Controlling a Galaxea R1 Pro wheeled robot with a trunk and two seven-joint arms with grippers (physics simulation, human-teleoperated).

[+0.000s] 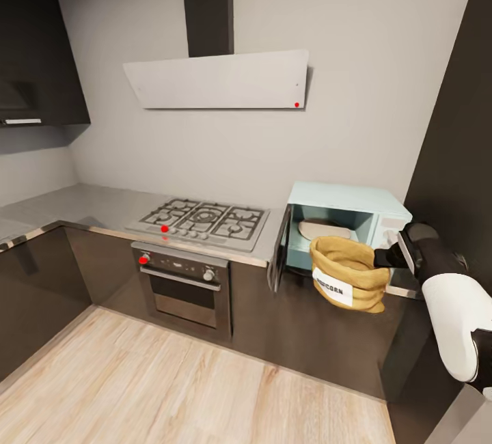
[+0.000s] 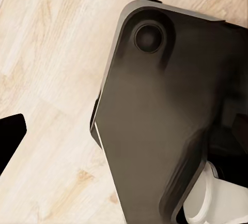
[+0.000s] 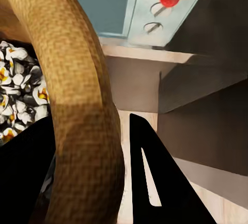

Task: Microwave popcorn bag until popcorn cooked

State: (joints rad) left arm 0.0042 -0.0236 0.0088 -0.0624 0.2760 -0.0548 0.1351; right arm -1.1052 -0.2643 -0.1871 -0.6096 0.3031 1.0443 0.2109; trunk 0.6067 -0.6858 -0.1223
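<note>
The tan popcorn bag (image 1: 348, 273) hangs in the air just in front of the open mint-blue microwave (image 1: 355, 203), white label facing out. My right gripper (image 1: 384, 257) is shut on the bag's rolled rim from the right. In the right wrist view the rim (image 3: 77, 105) runs between my dark fingers (image 3: 155, 182), and pale popcorn (image 3: 20, 94) with yellow flecks lies inside the bag. The microwave door (image 1: 279, 249) stands swung out to the left, and a pale turntable (image 1: 324, 229) shows inside. The microwave's knob panel (image 3: 165, 6) carries a red mark. One dark fingertip (image 2: 10, 136) of my left gripper hangs over the wood floor.
The steel countertop (image 1: 89, 208) runs left from the microwave and holds a gas hob (image 1: 205, 220) above a steel oven (image 1: 184, 287). A white hood (image 1: 219, 78) hangs above. A tall dark cabinet (image 1: 458, 143) stands close on the right. My robot base (image 2: 165, 115) sits below the left wrist.
</note>
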